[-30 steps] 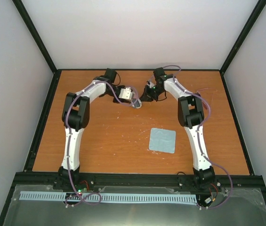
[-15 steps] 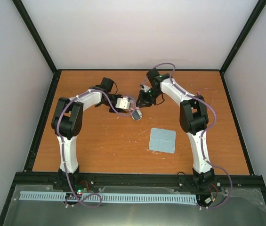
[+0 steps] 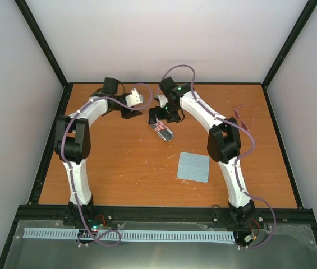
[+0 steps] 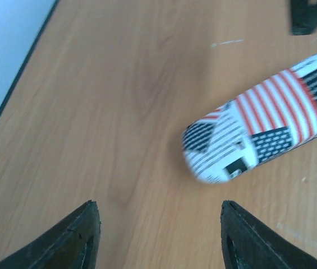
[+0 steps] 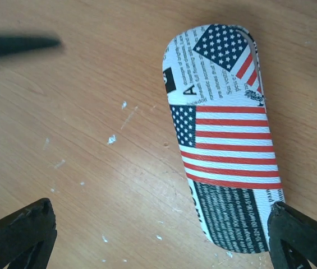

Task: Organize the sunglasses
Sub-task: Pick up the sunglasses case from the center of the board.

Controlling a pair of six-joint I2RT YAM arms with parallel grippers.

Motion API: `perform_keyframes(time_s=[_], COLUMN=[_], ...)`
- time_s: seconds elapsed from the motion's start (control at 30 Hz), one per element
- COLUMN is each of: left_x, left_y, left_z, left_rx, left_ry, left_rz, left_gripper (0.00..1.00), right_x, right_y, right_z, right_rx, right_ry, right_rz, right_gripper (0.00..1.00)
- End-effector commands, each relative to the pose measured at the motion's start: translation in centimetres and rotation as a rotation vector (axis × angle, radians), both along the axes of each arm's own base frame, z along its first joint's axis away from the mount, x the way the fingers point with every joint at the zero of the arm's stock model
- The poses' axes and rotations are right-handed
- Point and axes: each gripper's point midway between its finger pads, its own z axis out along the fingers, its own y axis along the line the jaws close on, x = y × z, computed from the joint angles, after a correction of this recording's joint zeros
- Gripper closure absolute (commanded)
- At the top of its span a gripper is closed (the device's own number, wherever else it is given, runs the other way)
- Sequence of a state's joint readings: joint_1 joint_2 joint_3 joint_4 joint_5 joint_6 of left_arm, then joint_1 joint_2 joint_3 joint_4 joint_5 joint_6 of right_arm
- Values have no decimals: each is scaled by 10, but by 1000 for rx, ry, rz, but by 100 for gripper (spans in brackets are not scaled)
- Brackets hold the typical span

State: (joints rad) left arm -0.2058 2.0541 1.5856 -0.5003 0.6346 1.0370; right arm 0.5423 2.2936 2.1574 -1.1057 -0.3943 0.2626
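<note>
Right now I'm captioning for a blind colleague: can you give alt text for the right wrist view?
A closed flag-print sunglasses case lies on the wooden table, with the right hand open, fingertips at the bottom corners.

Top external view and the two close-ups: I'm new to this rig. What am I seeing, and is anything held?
The top view looks down from behind two robot arms, the left arm and right arm, on a wooden table. Each close-up comes from a wrist camera; the black wedges are the left fingers and right fingers, both open and empty. A flag-print glasses case lies closed on the table below the right wrist; a grey cloth lies nearer the bases.
</note>
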Motion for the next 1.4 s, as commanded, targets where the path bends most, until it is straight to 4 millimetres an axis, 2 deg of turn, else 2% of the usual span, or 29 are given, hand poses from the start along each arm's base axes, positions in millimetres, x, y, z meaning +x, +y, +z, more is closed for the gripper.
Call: perform_keyframes(time_s=[0.0,0.13,0.3,0.43,0.57,0.77,1.0,1.1,1.17,1.27,1.37], left_x=[5,4,6,6,3,0,-2,-3,-2,-3,-4], left_y=[36,61,87,97,104,110,110,108,107,106,104], left_z=[28,34,42,48,48,44,43,41,42,43,45], left_rx=[-98,-120,-154,-167,-168,-178,-195,-203,-211,-223,-238], left_ry=[98,115,136,135,134,144,157,163,168,172,179], left_rz=[149,203,253,268,273,275,276,271,271,267,265], left_gripper=[41,40,40,40,40,40,40,41,41,41,41], right_x=[-10,-7,8,16,9,-1,-1,-3,-6,-8,-10], right_y=[-6,-17,-25,-21,-6,-9,-11,-11,-10,-10,-11], right_z=[-25,-40,-53,-65,-73,-89,-84,-85,-86,-87,-84], right_rx=[-156,-236,-308,-309,-242,-273,-285,-279,-272,-271,-270], right_ry=[-76,-111,-169,-174,-118,-82,-88,-75,-64,-51,-48], right_rz=[140,165,170,174,198,213,211,218,221,223,224], right_gripper=[0,0,0,0,0,1,21,52,63,69,70])
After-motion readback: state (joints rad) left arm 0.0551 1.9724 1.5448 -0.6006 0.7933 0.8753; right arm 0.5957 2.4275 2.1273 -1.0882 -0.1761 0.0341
